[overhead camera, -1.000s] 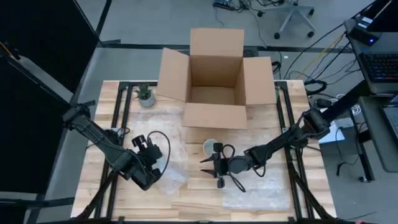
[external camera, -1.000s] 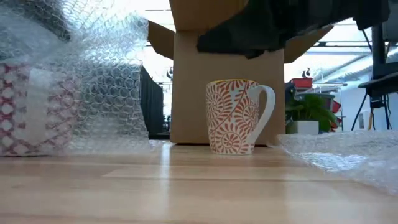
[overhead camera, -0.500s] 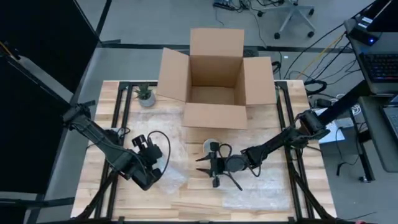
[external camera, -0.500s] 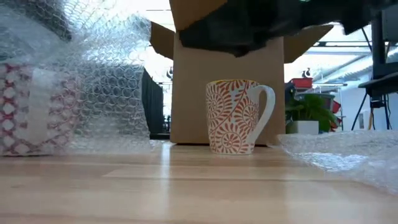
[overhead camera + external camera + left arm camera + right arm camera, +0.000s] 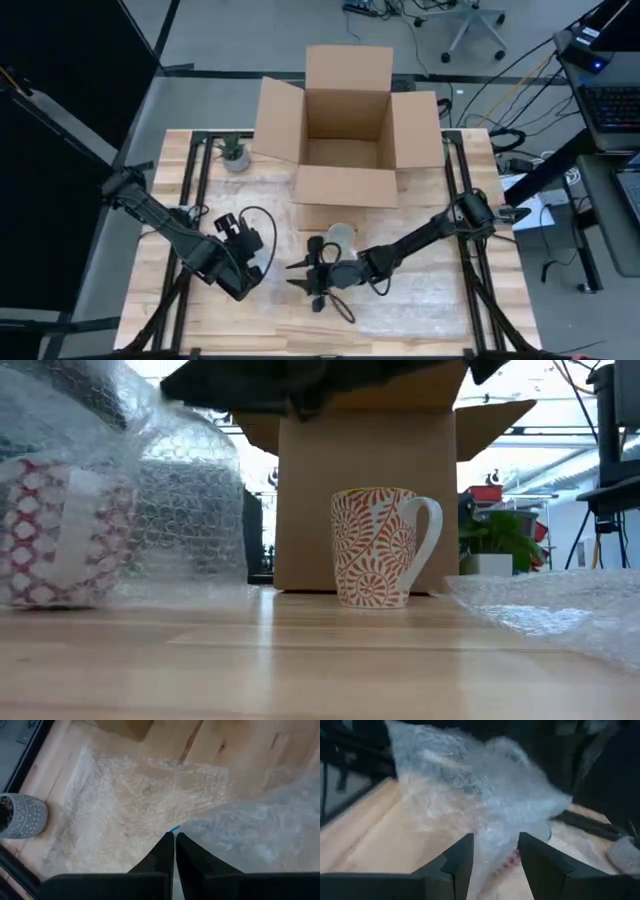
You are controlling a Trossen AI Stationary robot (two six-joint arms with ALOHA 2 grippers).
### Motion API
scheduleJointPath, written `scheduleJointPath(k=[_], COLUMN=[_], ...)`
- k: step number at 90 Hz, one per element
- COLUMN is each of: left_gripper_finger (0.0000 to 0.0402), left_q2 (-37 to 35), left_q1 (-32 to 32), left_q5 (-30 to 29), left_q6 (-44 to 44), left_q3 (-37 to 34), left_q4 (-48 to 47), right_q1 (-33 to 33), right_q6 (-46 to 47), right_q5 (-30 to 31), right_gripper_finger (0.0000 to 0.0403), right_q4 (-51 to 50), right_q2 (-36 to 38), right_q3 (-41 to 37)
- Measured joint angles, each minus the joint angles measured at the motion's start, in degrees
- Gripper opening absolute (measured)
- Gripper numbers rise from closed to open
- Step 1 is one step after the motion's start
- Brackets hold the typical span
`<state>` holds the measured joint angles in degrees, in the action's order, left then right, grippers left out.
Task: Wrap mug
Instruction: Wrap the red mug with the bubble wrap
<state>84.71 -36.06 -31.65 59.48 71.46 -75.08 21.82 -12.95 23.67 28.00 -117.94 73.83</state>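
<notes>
Clear bubble wrap (image 5: 120,480) swathes a red-and-white patterned mug (image 5: 50,535) at the tabletop's left side, where the left tool (image 5: 243,262), its dark fingers (image 5: 162,855) pressed together, pinches the crinkled sheet. The right arm stretches low across the pale wooden tabletop (image 5: 430,300), its tool (image 5: 312,280) spread wide above the planks. An orange leaf-patterned ceramic mug (image 5: 385,546) stands upright and unwrapped before the open brown cardboard box (image 5: 347,125).
</notes>
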Motion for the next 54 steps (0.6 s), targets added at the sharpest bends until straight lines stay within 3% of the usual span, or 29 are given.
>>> scheduleJointPath(k=[54], left_gripper_finger=[0.0016], left_q2=[0.0], left_q1=[0.1], left_q5=[5.2], left_q6=[1.2], left_q3=[0.0], left_q4=[2.2], right_q1=[-5.6], right_q6=[4.3], right_q5=[0.2], right_gripper_finger=[0.0141], right_q4=[3.3], right_q2=[-1.0], right_q3=[0.5])
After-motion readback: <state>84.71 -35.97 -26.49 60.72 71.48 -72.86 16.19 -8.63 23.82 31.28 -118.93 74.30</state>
